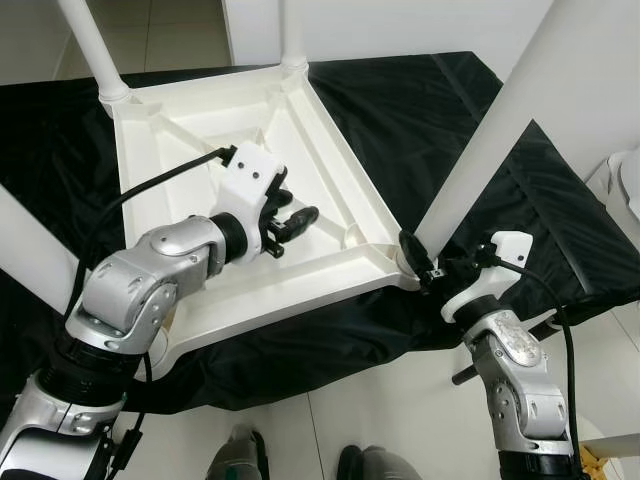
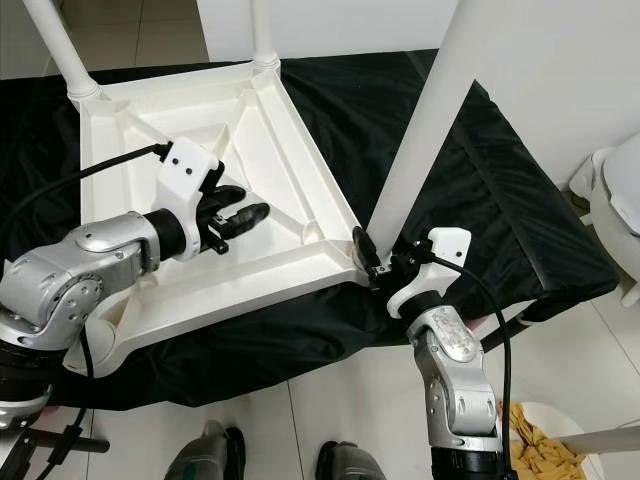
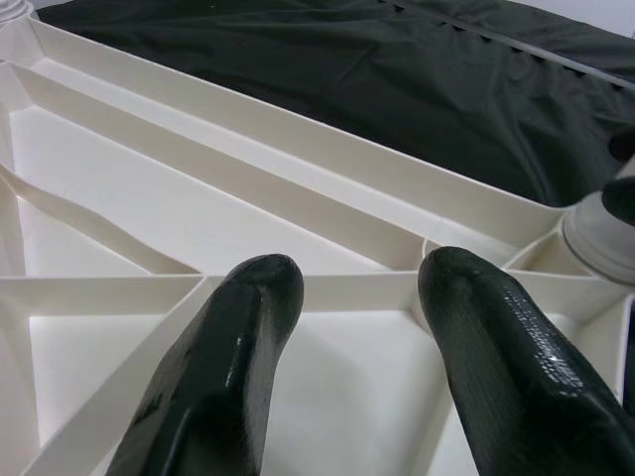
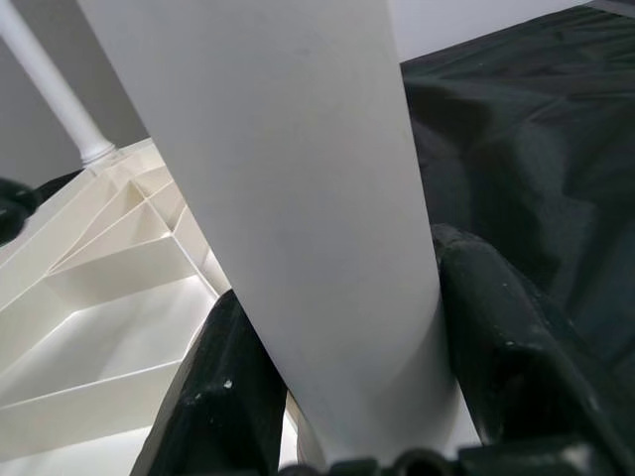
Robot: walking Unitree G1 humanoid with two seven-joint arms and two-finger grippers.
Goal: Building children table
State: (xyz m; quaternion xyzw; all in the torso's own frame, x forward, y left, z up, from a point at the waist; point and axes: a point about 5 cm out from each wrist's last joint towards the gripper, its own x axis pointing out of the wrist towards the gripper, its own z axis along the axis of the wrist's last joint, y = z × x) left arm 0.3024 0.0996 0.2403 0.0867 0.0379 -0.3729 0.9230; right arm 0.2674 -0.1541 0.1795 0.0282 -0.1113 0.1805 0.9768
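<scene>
Three legs are already standing in corner sockets of the upturned white tabletop (image 1: 300, 130), which lies underside-up on the black-draped worktop (image 1: 430, 110); the leg at the near-right corner (image 1: 490, 140) is the one in hand, so I'd judge the step as seating the last legs. The right end effector (image 1: 422, 262) is clamped on that leg right at its base, just above the socket (image 1: 403, 265); the right wrist view has a black finger (image 4: 516, 337) pressed on each side of the white tube. The leg stands square, so the next move likely calls for pushing or twisting it down into the socket, though I can't tell how deep it sits. Right forearm rises from below with the wrist bent toward the corner. The left end effector (image 1: 290, 215) is slightly parted and carries nothing, fingers (image 3: 248, 327) pointing across the ribbed underside, hovering over or resting on a rib near the middle; contact is unclear. Left arm reaches in from the near-left with elbow bent, well placed to steady the top
</scene>
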